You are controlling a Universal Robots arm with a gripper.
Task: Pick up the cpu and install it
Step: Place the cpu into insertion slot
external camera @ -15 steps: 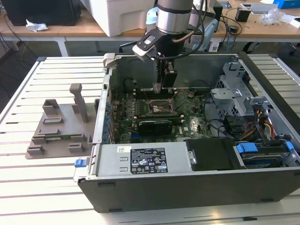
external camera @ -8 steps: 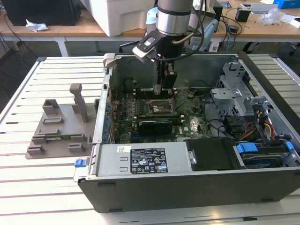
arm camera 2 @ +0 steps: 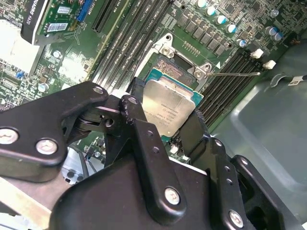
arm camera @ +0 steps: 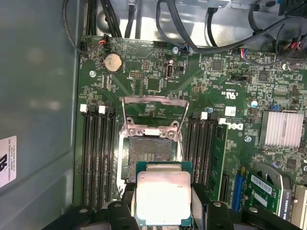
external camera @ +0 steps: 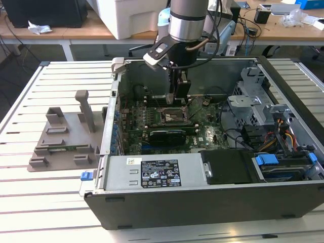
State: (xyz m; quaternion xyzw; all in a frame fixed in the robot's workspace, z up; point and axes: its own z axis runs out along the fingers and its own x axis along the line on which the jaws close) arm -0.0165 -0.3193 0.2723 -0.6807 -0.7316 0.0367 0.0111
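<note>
Gripper (external camera: 178, 103) clamped on the cpu (arm camera: 163, 197) by opposite edges, over the open socket (arm camera: 149, 152) of the motherboard (arm camera: 158, 76). Faint print on cpu lid; white printed label (external camera: 160, 173) on the power supply (external camera: 124, 178).

Entered from above through the open top of the case (external camera: 202, 210). Clear over the open socket (arm camera: 148, 151), save for the gripper (arm camera: 163, 207) clamped on the chip (arm camera: 163, 194) above one edge. Flanked on two sides by memory slots (arm camera: 98, 153); blocked on a third by the raised socket lid (arm camera: 153, 99), with cables (arm camera: 192, 28) beyond. Closed in by the case wall (arm camera: 38, 96) past one slot bank. Narrowed on the exterior view's right by the drive cage (external camera: 253, 86), and on the near side by the expansion card (external camera: 167, 134).
</note>
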